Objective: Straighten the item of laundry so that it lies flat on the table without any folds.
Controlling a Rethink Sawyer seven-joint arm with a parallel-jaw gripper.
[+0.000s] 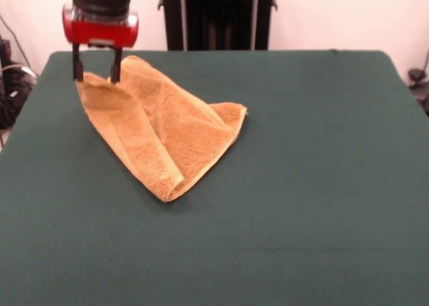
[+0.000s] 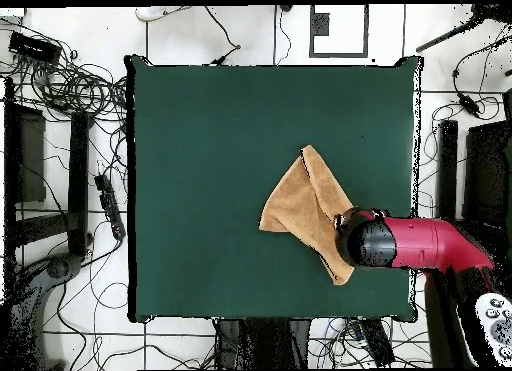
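The orange-tan towel lies folded over itself on the dark green table, left of centre, with a raised ridge along its middle and a pointed corner toward the camera. My gripper is at the towel's far left corner. Its two black fingers stand apart, tips down at the cloth with the towel's edge between them. Its jaws look open. In the overhead view the red arm head covers that corner of the towel. No label shows.
The robot's black pedestal stands behind the table's far edge. Cables and black gear lie on the floor around the table. A pale smooth band runs along the towel's left side.
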